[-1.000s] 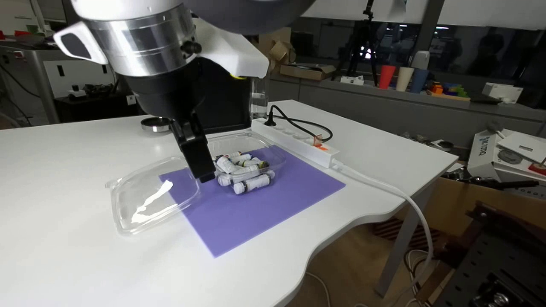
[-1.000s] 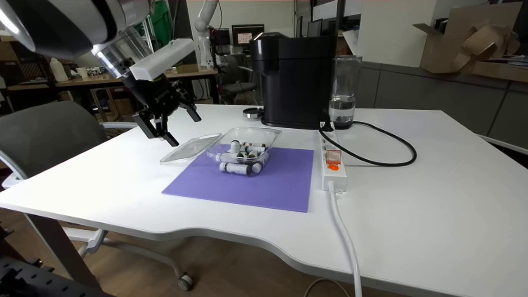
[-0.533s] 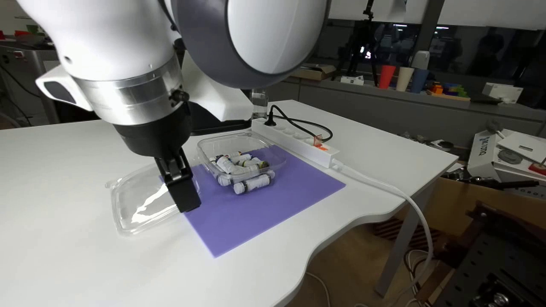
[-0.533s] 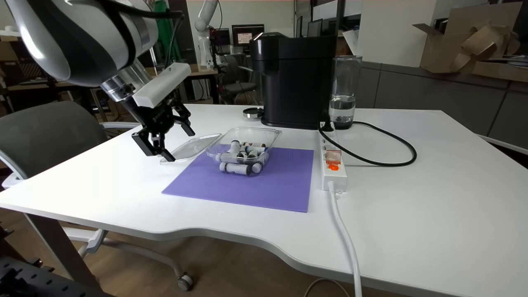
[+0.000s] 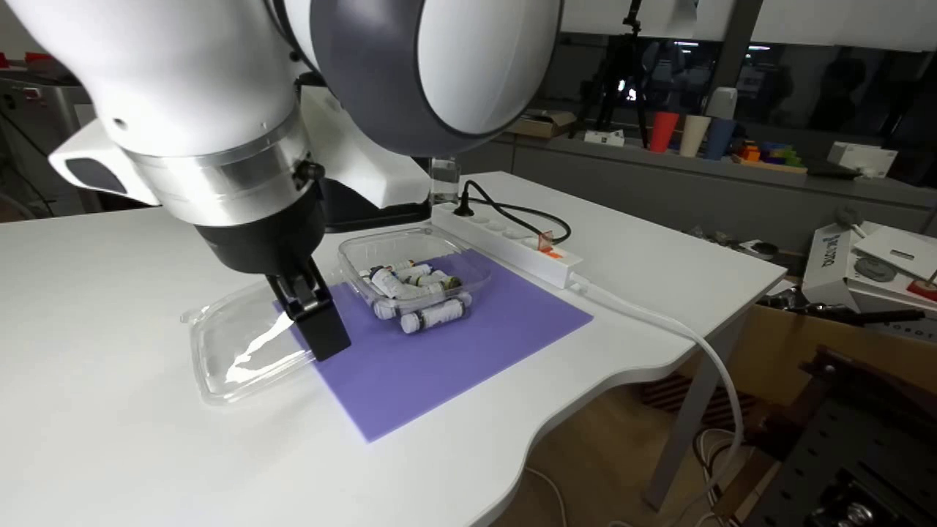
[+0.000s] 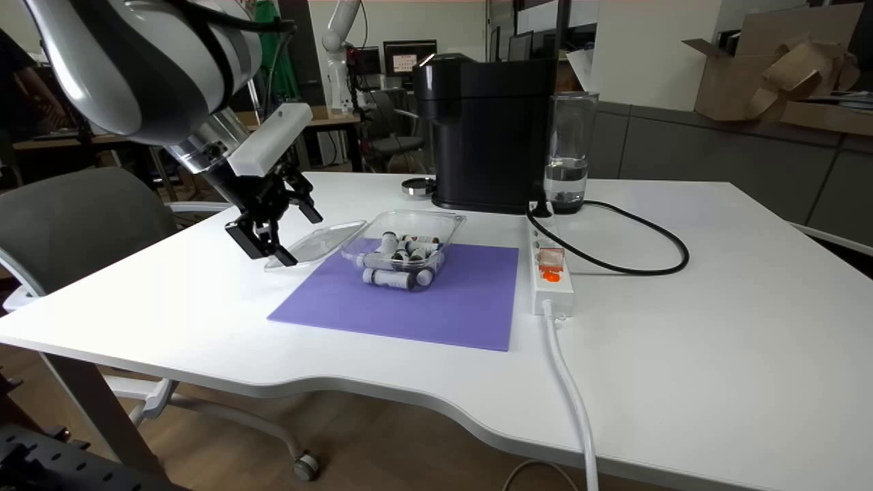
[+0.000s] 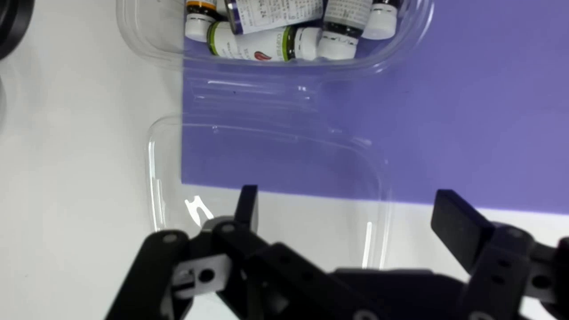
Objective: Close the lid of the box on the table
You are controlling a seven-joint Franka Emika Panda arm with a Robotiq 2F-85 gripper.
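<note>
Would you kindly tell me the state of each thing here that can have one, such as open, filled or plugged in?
box: uncovered
lid: open, folded out beside the box
bottles: heaped inside the box, visible caps on
gripper: open, holding nothing
purple mat: lying flat
clear tank: partly filled
black plug: seated in the power strip
power strip: on or off, cannot tell
monitor: screen lit

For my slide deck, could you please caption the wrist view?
Open claw near a clear lid folded back from its box of small bottles, with a purple mat partly beneath.
</note>
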